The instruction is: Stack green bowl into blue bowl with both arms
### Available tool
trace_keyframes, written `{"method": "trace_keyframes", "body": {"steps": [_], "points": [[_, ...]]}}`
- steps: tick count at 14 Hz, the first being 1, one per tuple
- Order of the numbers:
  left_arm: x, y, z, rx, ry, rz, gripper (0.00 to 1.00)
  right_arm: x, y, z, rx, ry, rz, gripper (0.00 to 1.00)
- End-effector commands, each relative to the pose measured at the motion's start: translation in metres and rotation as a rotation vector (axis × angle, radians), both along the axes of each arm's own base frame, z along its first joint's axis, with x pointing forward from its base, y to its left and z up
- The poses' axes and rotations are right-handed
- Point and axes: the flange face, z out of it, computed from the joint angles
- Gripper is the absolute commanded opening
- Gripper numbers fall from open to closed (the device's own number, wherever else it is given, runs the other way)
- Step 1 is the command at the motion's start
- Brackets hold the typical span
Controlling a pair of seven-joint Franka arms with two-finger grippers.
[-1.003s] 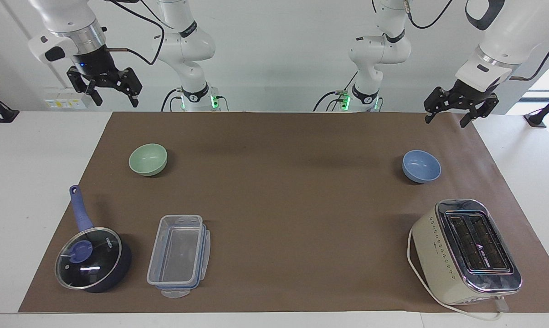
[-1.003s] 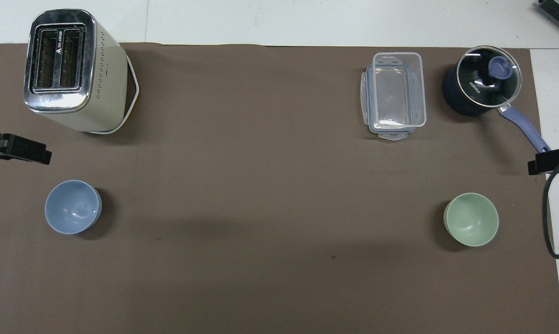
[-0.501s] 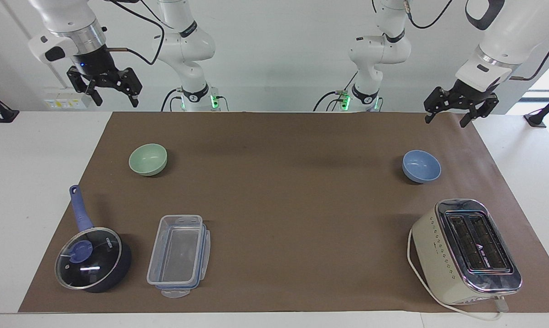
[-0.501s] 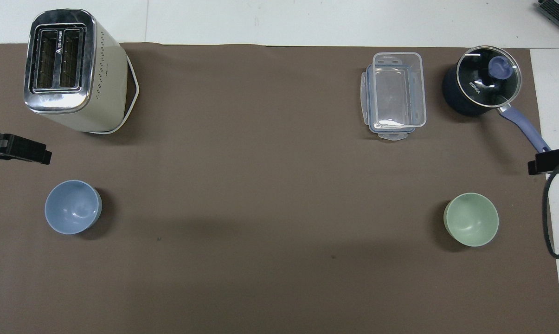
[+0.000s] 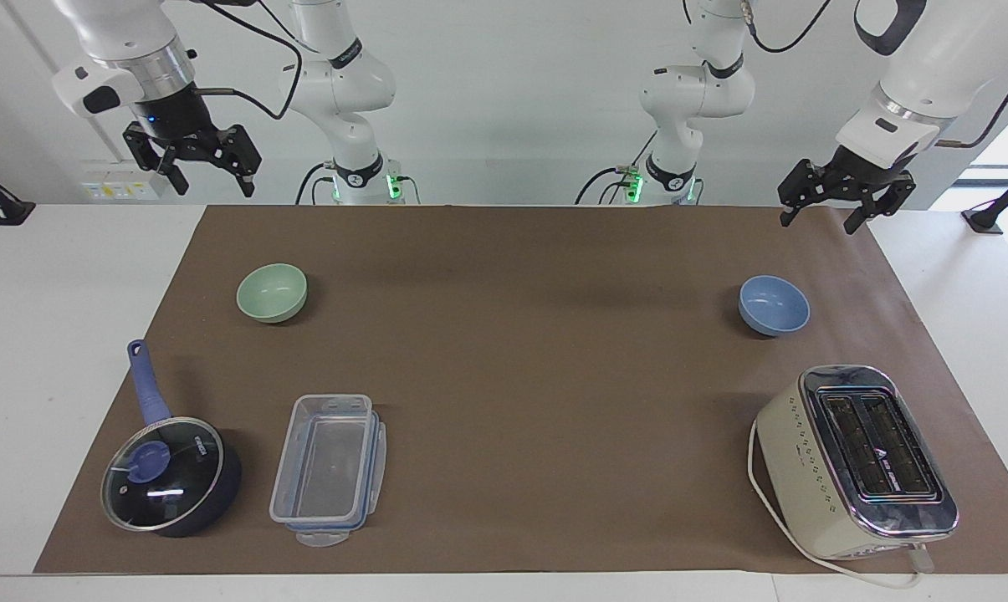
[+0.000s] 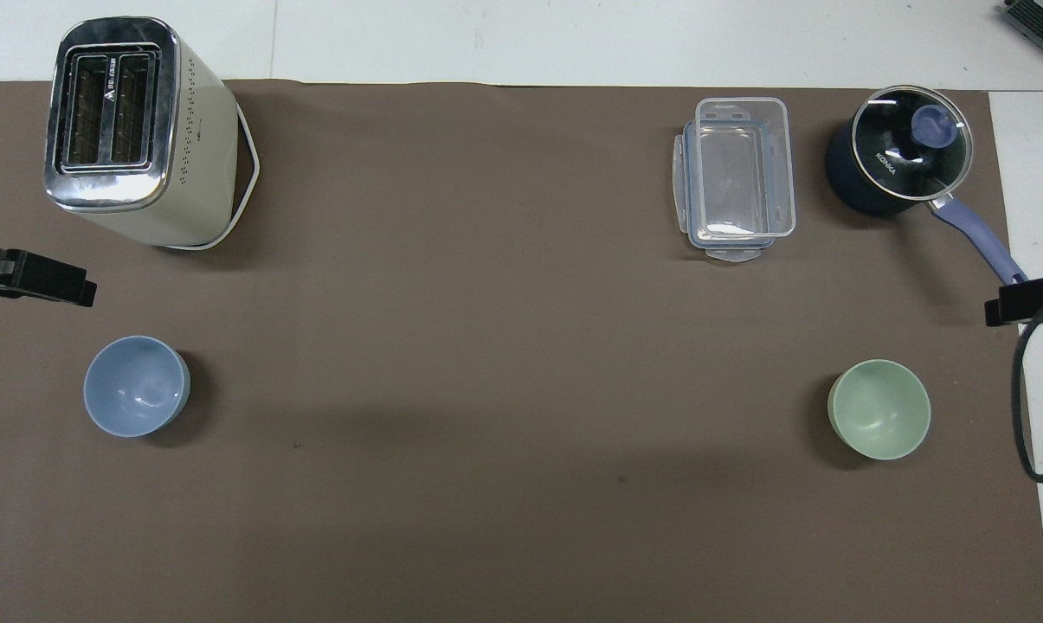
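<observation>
The pale green bowl (image 5: 272, 293) (image 6: 878, 408) sits upright and empty on the brown mat toward the right arm's end of the table. At the left arm's end, the periwinkle blue bowl (image 5: 774, 305) (image 6: 136, 385) also stands upright and empty. My right gripper (image 5: 215, 186) hangs open in the air over the mat's side, between the green bowl and the saucepan, holding nothing. My left gripper (image 5: 818, 221) is open high above the mat's side and holds nothing. Neither gripper touches a bowl.
A cream toaster (image 5: 859, 460) (image 6: 136, 130) stands farther from the robots than the blue bowl. A clear plastic container (image 5: 328, 468) (image 6: 737, 177) and a dark blue saucepan (image 5: 169, 477) (image 6: 898, 160) with a glass lid lie farther out than the green bowl. The brown mat (image 5: 537, 359) spreads between the bowls.
</observation>
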Motion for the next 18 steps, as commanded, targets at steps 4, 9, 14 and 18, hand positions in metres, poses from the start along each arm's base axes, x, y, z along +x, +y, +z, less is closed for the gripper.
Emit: {"method": "trace_keyframes", "body": {"steps": [4,9,14,18], "points": [[-0.0014,-0.0002,0.004,0.011,0.003,0.003,1.0,-0.004,-0.0022,-0.0004,-0.012,-0.012,0.016,1.0],[-0.0013,-0.001,0.0041,0.011,0.002,0.0,1.0,-0.004,-0.0014,-0.0004,-0.012,-0.012,0.017,1.0],[-0.0011,-0.0035,0.0044,0.011,-0.001,-0.006,1.0,-0.004,-0.0036,-0.0002,-0.024,-0.012,0.018,1.0],[-0.0013,-0.0054,0.0044,0.009,-0.001,-0.007,1.0,-0.0037,-0.0019,-0.0008,-0.023,-0.012,0.018,1.0]]}}
